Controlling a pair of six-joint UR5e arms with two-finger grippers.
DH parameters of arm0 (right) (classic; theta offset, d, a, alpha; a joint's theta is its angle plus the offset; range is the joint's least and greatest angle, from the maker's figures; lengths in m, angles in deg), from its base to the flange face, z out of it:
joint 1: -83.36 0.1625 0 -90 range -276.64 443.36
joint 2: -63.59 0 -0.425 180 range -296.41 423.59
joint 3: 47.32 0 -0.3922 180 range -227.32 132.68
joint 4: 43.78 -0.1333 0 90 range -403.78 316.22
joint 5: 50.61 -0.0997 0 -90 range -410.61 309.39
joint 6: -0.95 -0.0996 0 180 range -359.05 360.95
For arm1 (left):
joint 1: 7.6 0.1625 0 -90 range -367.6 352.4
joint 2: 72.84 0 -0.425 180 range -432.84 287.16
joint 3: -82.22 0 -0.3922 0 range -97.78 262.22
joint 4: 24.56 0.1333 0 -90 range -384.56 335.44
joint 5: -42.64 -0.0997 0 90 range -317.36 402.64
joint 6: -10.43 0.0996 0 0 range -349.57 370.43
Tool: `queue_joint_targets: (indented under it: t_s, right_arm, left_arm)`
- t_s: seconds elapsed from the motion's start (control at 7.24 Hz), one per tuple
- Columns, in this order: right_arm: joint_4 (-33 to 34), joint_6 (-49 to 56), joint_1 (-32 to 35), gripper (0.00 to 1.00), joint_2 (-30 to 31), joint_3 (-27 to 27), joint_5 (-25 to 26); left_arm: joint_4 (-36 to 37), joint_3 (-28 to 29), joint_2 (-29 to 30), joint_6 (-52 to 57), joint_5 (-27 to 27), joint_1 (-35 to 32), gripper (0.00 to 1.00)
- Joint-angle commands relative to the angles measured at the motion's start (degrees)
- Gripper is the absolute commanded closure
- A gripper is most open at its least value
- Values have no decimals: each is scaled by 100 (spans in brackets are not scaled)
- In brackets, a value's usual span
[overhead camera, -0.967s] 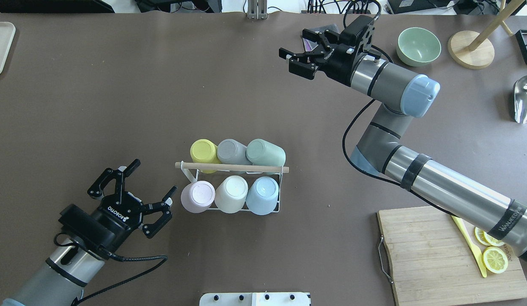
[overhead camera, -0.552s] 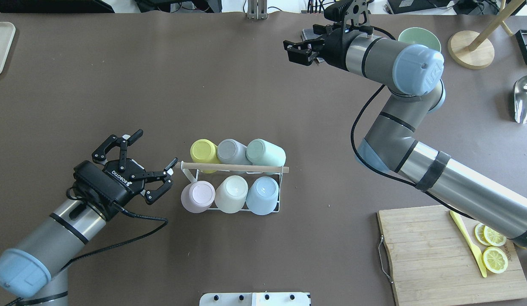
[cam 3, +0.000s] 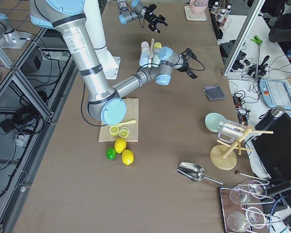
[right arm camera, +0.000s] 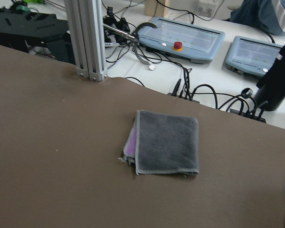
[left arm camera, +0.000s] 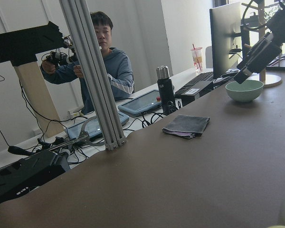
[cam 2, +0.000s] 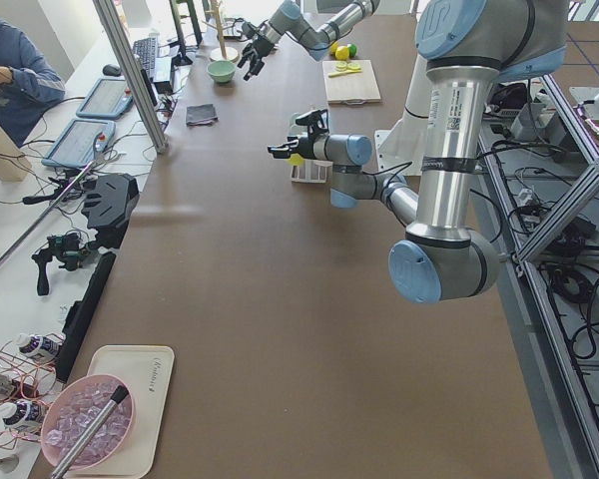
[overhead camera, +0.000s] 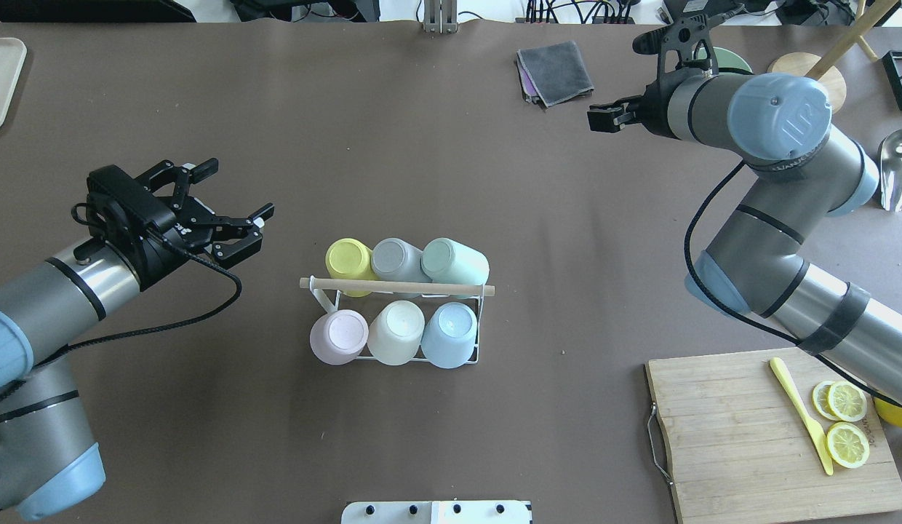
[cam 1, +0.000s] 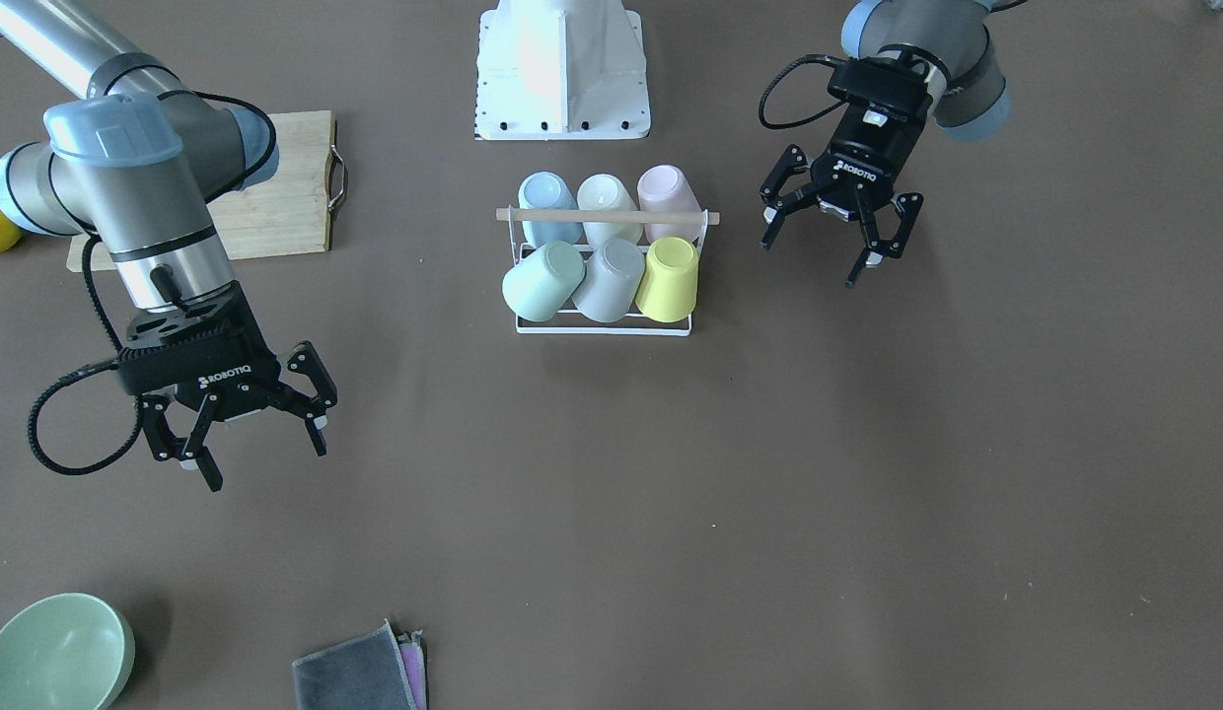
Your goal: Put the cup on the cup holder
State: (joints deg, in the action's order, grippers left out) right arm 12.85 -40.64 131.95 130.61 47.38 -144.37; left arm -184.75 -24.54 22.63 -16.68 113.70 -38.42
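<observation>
Black left gripper (overhead camera: 237,189) hovers spread wide near cup holder (overhead camera: 396,287).

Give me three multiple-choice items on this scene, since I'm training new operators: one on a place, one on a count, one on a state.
1. Relative to the cup holder, where is the folded grey cloth?
A draped over it
B flat on the table beyond it, towards the far edge
C tucked beneath it

2. How many cups sit on the cup holder?
A four
B five
C six

3. What state is the left hand in?
A open and empty
B shut on a cup
C shut on the cup holder

Answers:
1. B, the cloth lies on bare tabletop well past the rack.
2. C, there are two rows of three.
3. A, it is spread wide with nothing in it.
</observation>
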Motion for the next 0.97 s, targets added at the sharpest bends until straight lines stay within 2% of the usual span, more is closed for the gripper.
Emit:
queue_joint_targets:
  t_s: [0.0,0.14,0.28,0.41,0.55,0.69,0.83]
  right_arm:
    - [2281,-17,919,0,74,704,-1339]
    - [2822,-16,1185,0,301,969,-1451]
    - [3036,-16,1309,0,625,1041,-1452]
    - [3308,45,1485,0,898,1033,-1670]
    - [3363,576,1669,0,1170,1041,-2124]
    - [3372,1164,1880,0,1425,1050,-2224]
    - [3372,1771,2169,0,1645,1050,-2478]
  left_arm:
    - [827,51,-185,-810,1839,-1174,3]
    - [1231,199,-335,-804,3016,-1990,3]
    - [1270,609,-458,-804,4306,-2712,3]
    - [1601,1109,-503,-804,5311,-3485,3]
    - [2440,1227,-721,-796,5922,-4084,3]
    - [3422,1350,-836,-778,6337,-4630,3]
    - [4398,1421,-837,-352,6550,-5035,3]
